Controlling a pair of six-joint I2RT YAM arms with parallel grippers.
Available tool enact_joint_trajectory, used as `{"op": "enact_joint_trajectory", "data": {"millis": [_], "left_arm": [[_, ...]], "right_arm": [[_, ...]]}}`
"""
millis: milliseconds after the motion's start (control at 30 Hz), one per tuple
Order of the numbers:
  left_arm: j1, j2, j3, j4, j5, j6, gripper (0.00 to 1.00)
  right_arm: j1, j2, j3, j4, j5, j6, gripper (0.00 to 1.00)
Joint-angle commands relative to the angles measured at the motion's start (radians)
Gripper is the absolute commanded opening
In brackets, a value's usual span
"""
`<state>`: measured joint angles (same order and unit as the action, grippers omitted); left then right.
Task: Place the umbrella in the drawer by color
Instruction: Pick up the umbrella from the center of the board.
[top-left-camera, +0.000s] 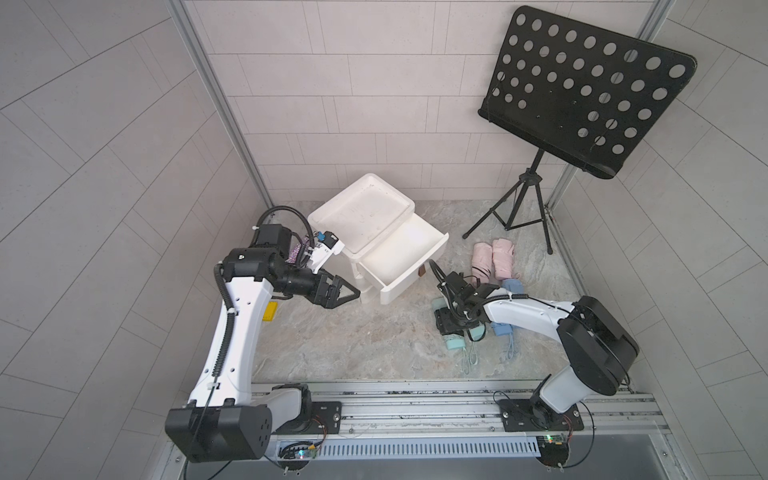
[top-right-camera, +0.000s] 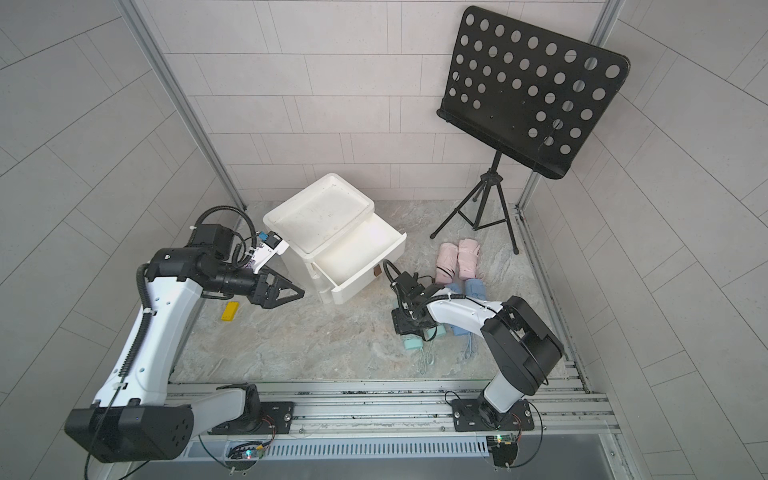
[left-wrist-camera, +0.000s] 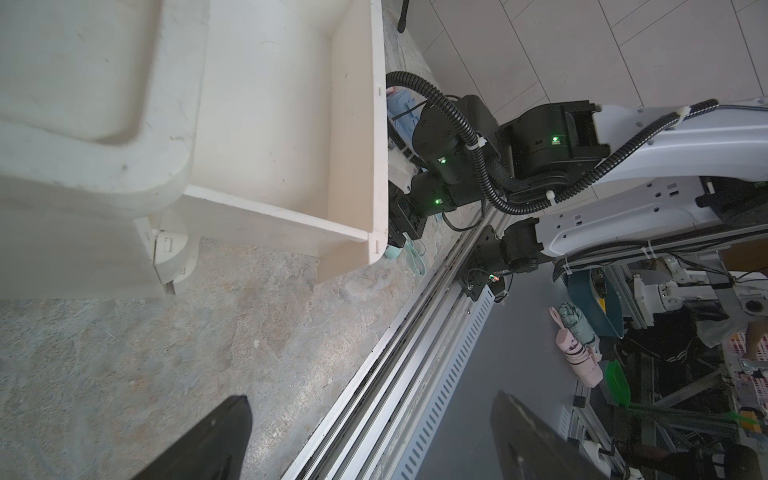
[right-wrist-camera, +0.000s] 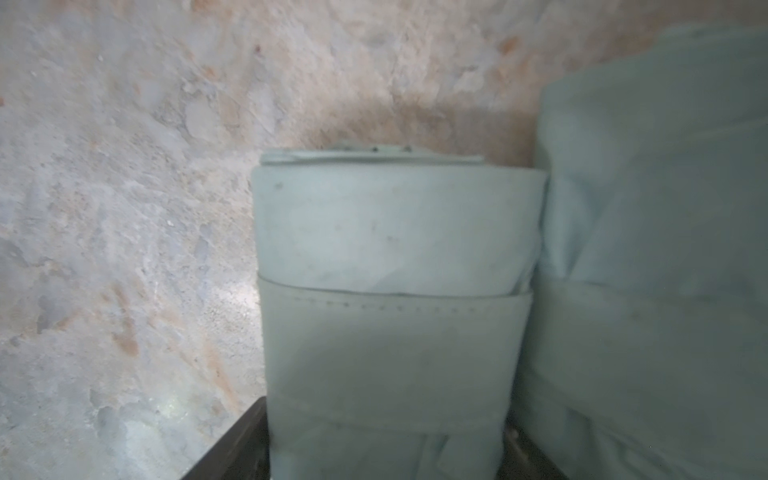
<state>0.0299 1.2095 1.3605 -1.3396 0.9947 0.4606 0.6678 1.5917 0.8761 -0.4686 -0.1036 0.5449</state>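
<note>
Right of centre in both top views, the right gripper (top-left-camera: 449, 326) points down at the marbled floor (top-left-camera: 353, 345) over a folded mint umbrella (top-left-camera: 455, 342). Mint cloth shows past the black wrist on both sides. The right wrist view looks along that umbrella from close up, and its rolled cloth and stitched strap fill the middle. The right gripper's fingers (right-wrist-camera: 235, 446) stand one on each side of it, their dark edges close against the cloth. Whether they press on it or merely straddle it cannot be told from this blurred view. A second mint umbrella (right-wrist-camera: 648, 249) lies just beside the first, with one finger in the narrow gap between the two.

Two blue umbrellas (top-left-camera: 503, 328) lie next, further toward the right of the frame, partly under the right arm's white forearm. Two pink umbrellas (top-left-camera: 503, 259) lie side by side above them, near the feet of a black music stand (top-left-camera: 582, 91).

A white cabinet (top-left-camera: 361, 212) sits at the centre of the frame. Its top drawer (top-left-camera: 415, 277) is pulled out toward the umbrellas, its pale bottom showing.

The left gripper (left-wrist-camera: 372, 446) hovers left of the cabinet's lower front corner, above the floor and clear of the cabinet. Its fingers (left-wrist-camera: 216, 436) are spread wide, with only floor and the metal rail (left-wrist-camera: 399, 374) showing between them, and it is well apart from every umbrella. A small yellow block (top-right-camera: 230, 311) lies on the floor beside the left arm.
</note>
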Motion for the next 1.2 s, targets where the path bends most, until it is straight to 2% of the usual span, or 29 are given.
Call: {"op": "enact_joint_trajectory", "data": {"millis": [0,133,200,333,433,667,900,1067,1167], "left_arm": [[-0.005,-0.017,-0.004,-0.005,0.012,0.009,0.97],[-0.005,-0.017,-0.005,0.0,0.013,0.004,0.97],[-0.005,-0.016,-0.005,0.0,0.012,0.001,0.97],[-0.006,-0.016,-0.003,0.003,0.011,0.0,0.97],[-0.005,-0.014,0.0,0.005,0.017,-0.007,0.97],[-0.005,-0.024,0.039,0.003,0.013,-0.03,0.97],[-0.005,-0.057,0.133,-0.004,0.027,-0.089,0.97],[-0.028,-0.035,0.244,-0.006,0.041,-0.143,0.98],[-0.079,0.004,0.317,0.004,0.029,-0.184,0.98]], "right_arm": [[0.023,0.016,0.012,-0.038,0.059,-0.001,0.76],[0.041,0.037,0.027,-0.05,0.09,-0.002,0.75],[0.048,0.045,0.034,-0.06,0.103,-0.001,0.71],[0.049,0.025,0.007,-0.036,0.106,0.01,0.49],[0.049,-0.021,-0.022,-0.016,0.101,0.021,0.41],[0.05,-0.272,-0.083,-0.003,0.081,0.049,0.39],[0.052,-0.509,-0.006,-0.123,0.088,0.038,0.38],[0.06,-0.544,0.121,-0.135,0.039,0.007,0.38],[0.086,-0.512,0.215,-0.122,0.034,-0.03,0.39]]}}
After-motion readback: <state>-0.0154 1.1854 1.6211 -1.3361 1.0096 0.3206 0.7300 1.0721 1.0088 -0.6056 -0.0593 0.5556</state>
